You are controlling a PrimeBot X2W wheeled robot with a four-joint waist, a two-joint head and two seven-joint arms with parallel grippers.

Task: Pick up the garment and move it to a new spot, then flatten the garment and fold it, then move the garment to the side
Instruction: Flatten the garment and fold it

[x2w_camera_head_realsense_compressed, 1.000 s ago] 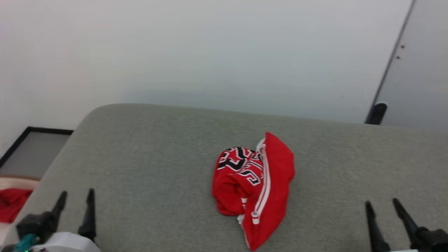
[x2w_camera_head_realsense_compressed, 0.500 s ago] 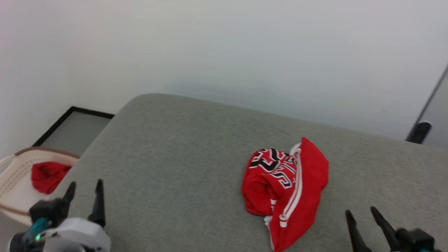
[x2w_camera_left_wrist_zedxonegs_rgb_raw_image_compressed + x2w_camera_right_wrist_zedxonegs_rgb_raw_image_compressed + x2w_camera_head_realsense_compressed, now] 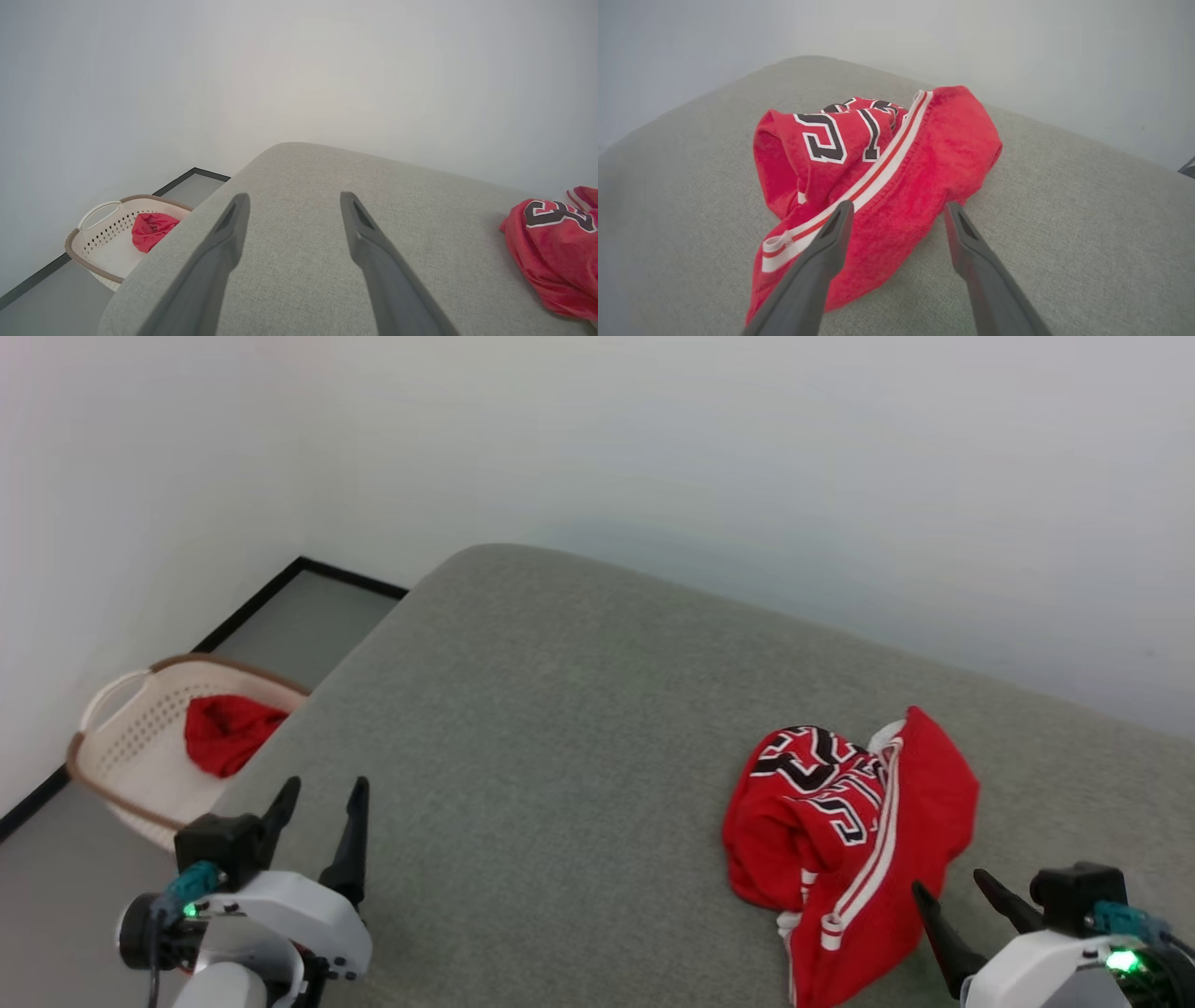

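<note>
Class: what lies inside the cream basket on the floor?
A crumpled red cloth lies inside the basket. Anything under that cloth is covered, and the grey cushion hides part of the basket.

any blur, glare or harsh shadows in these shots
Head view: soft even light, no glare, a faint shadow on the wall above the cushion. Left wrist view: cushion edge bows from the wide lens. Right wrist view: jersey lettering crisp, right pincer near the lens looks slightly soft.
</note>
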